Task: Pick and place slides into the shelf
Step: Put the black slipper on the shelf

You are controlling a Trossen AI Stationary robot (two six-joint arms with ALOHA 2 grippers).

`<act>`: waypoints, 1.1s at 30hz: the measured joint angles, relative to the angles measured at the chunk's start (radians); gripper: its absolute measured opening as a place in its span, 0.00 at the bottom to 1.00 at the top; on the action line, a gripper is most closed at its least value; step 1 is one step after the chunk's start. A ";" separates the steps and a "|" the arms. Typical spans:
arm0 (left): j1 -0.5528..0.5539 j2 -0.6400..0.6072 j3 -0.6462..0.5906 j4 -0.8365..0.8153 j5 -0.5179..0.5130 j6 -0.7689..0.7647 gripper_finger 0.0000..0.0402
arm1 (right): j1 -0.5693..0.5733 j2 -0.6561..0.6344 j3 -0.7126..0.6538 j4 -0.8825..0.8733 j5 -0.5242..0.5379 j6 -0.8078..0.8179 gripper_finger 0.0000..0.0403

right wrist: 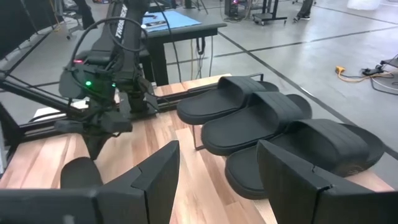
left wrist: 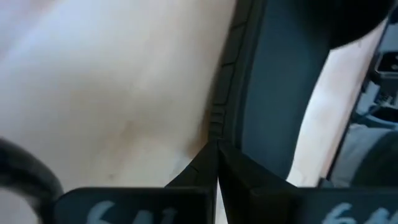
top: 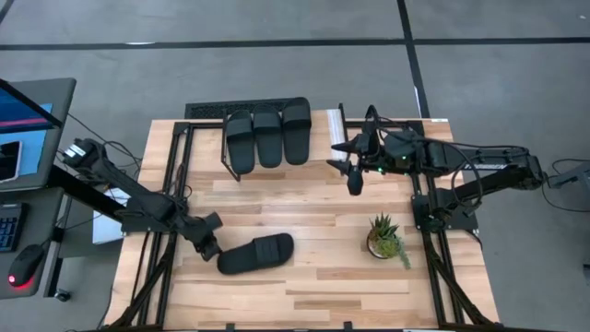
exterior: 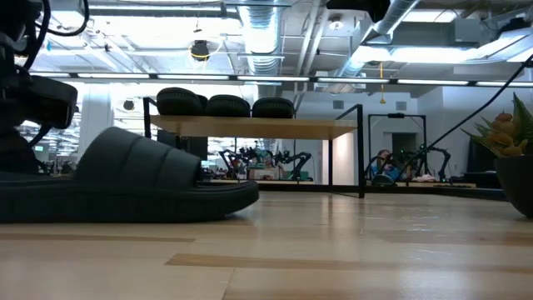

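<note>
Three black slides (top: 268,136) lie side by side on the shelf (exterior: 258,127) at the table's far middle; they also show in the right wrist view (right wrist: 267,121). The fourth slide (top: 257,254) lies sole down on the tabletop at the near left, and fills the left of the low view (exterior: 133,179). My left gripper (top: 211,243) is shut, low at that slide's left end. My right gripper (top: 354,175) is open and empty, held above the table just right of the shelf's white strip (top: 336,129). My left gripper's shut fingertips (left wrist: 211,155) stand right at the ribbed side edge (left wrist: 219,106) of the slide on the table, coming in low from the table's left. I cannot tell whether they touch it. The slide lies flat on the tabletop.
A small potted plant (top: 385,238) stands at the near right of the table, by the right arm's base. A desk with a monitor (top: 28,129) stands off the table's left edge. The wooden tabletop (top: 313,286) shows bare between the slide and the plant.
</note>
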 joint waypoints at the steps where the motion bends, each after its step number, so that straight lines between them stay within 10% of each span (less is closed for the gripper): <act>1: 0.000 0.012 0.000 0.018 0.012 -0.001 0.00 | 0.005 0.000 0.000 0.000 0.000 0.000 0.51; 24: -0.059 0.222 0.003 0.464 0.021 -0.006 0.00 | 0.172 0.000 0.000 -0.069 0.001 0.122 0.51; 33: -0.117 0.353 0.128 0.215 0.017 0.056 0.00 | 0.342 0.000 0.000 -0.082 0.204 0.227 0.51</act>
